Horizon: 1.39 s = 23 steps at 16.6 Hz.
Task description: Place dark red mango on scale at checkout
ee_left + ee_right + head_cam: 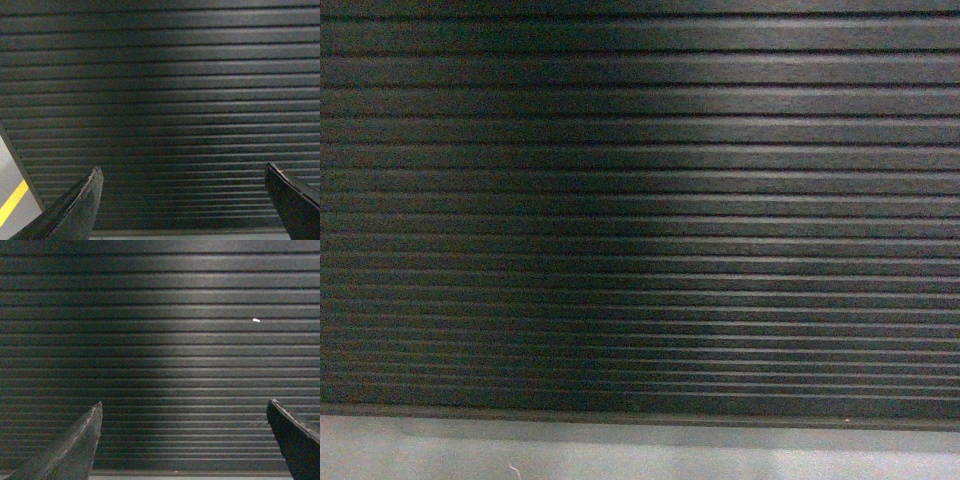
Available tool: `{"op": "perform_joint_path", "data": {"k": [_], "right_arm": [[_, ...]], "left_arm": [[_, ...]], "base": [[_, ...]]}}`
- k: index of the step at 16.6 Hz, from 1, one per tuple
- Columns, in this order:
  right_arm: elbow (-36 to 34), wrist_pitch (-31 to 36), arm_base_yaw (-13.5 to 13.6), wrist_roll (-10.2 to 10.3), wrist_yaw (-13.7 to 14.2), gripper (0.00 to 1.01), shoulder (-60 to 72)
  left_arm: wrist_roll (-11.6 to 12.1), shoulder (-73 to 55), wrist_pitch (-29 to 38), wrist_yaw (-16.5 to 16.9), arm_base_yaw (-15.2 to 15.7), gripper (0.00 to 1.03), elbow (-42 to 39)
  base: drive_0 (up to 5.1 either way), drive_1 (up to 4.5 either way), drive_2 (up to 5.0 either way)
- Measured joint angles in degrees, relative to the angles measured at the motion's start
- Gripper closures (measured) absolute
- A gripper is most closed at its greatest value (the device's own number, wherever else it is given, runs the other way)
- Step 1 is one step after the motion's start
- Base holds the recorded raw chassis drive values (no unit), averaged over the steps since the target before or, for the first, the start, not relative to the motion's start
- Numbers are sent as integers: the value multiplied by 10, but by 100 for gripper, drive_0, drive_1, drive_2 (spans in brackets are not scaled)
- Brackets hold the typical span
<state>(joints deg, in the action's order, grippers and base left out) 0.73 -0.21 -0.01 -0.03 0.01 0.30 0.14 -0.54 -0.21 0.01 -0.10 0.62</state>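
The checkout's dark ribbed front panel (640, 200) fills the head view, and it also fills the left wrist view (165, 100) and the right wrist view (165, 340). The dark red mango and the scale are out of view. My left gripper (183, 172) stands open facing the slats, with nothing between its fingers. My right gripper (185, 407) is open as well and holds nothing. Neither gripper shows in the head view.
A strip of grey floor (640, 455) runs under the panel's bottom edge. At the panel's left end, more grey floor with a yellow line (12, 202) shows. A small white speck (256, 320) sits on one slat.
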Motion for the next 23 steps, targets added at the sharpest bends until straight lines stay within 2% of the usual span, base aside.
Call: {"op": "perform_joint_path", "data": {"k": [23], "right_arm": [[0,-1,0,0,0,3,0]], "left_arm": [[0,0,0,0,0,5,0]], "base": [[0,0,0]]}}
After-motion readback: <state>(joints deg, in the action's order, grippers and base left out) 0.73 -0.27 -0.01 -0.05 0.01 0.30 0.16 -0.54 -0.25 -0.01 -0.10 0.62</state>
